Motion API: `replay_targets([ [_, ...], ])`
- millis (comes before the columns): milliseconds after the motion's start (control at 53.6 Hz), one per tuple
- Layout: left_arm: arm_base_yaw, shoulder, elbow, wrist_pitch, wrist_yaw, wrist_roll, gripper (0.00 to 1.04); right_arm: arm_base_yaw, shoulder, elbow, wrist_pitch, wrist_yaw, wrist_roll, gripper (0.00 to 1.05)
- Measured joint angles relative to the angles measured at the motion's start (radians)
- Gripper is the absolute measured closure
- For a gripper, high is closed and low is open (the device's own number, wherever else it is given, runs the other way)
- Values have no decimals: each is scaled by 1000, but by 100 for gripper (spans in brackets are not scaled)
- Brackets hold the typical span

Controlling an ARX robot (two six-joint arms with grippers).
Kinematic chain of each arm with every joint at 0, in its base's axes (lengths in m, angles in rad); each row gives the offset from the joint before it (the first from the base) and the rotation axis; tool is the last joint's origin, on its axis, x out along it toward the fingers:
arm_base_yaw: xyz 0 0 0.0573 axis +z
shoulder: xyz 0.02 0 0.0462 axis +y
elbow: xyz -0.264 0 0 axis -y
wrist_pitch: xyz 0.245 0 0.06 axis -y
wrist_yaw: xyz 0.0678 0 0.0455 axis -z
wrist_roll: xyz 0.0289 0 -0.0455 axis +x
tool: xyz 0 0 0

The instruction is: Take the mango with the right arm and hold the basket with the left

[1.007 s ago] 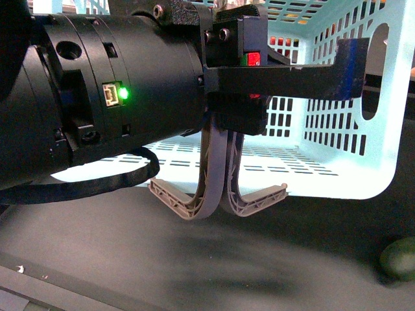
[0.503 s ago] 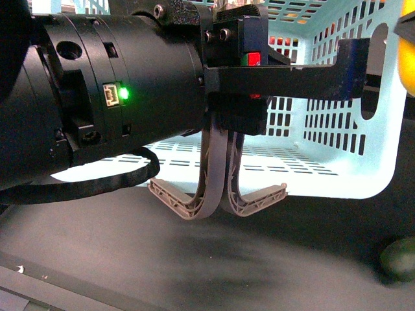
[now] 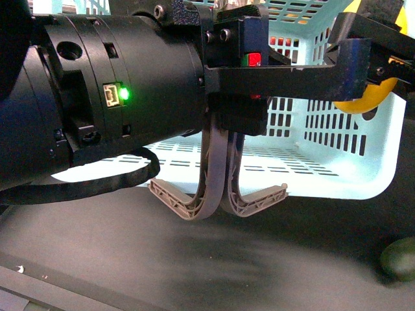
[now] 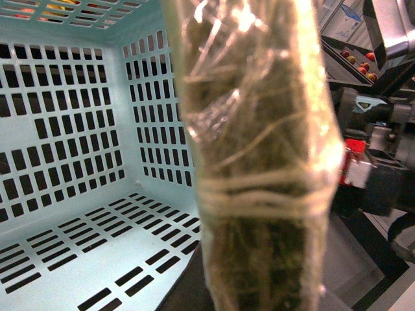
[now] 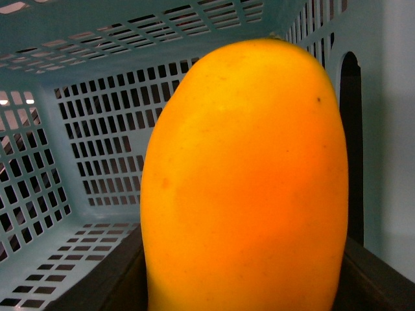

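The pale turquoise basket (image 3: 337,162) lies tipped on its side with its mouth toward me, its two grey-brown handles (image 3: 217,188) hanging down. My left gripper (image 3: 305,81) is shut on the basket's handles, and its big black arm fills the left of the front view. My right gripper (image 3: 379,68) holds the yellow mango (image 3: 371,98) at the basket's right wall, high above the table. In the right wrist view the mango (image 5: 246,181) fills the frame before the basket's slotted inside (image 5: 97,129). The left wrist view shows the basket's inside (image 4: 78,162).
A dark green roundish fruit (image 3: 399,258) lies on the dark table (image 3: 194,259) at the front right. In the left wrist view a blurred, tape-wrapped brownish strip (image 4: 259,162) stands close to the camera, with black arm parts and a red patch (image 4: 353,159) beyond it.
My right gripper with the mango has come in from the upper right edge and moved left to the basket's right wall. The left arm and basket have not moved.
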Motion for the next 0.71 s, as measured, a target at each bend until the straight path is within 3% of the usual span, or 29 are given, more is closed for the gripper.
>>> replay_targets([
  [130,0,0,0,0,0,0,98,-2,11,13,25,18,14,14],
  [205,0,0,-1,0,5,5,98,-8,8,13,29,20,25,6],
  [708,0,2,-3,0,-3,-3,98,-135,-288,-139,-79,124,85,8],
])
